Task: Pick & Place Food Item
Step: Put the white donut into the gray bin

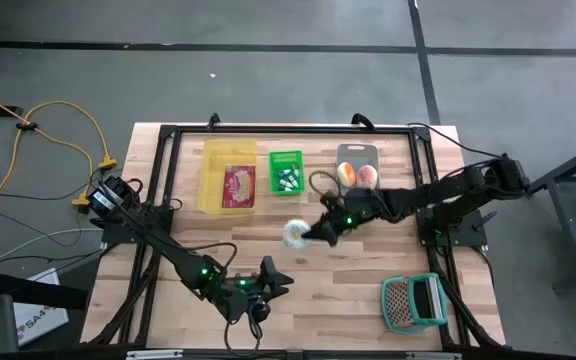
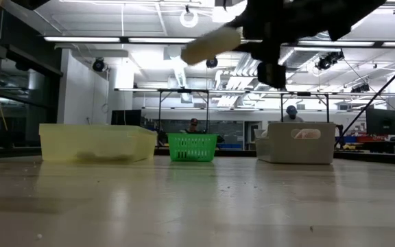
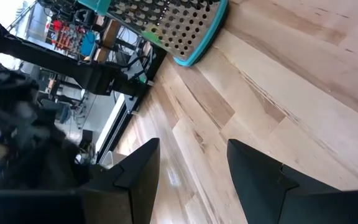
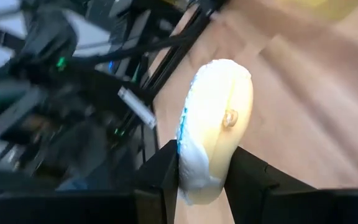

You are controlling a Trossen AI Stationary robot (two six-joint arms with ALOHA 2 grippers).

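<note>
My right gripper (image 1: 318,232) is over the middle of the table, shut on a pale round food item (image 1: 295,234). In the right wrist view the item (image 4: 216,118) is yellowish on one face, with a white, blue-tinged edge. The low view shows it (image 2: 211,44) high above the tabletop. My left gripper (image 1: 273,280) stands open near the table's front edge. Nothing is between its fingers (image 3: 191,171), only bare wood beyond them. My right gripper pinches the food item between its two fingers (image 4: 165,171), which press on its two flat faces near one end (image 4: 204,177). The fingers come in nearly level from the table's right. The item sticks out past the fingertips and is lifted clear of the table.
At the back stand a yellow bin (image 1: 213,180) with a red packet (image 1: 239,186), a green basket (image 1: 286,172) and a grey tray (image 1: 358,153) with two round foods. A teal grater (image 1: 413,303) lies at the front right. Bare wood lies between them.
</note>
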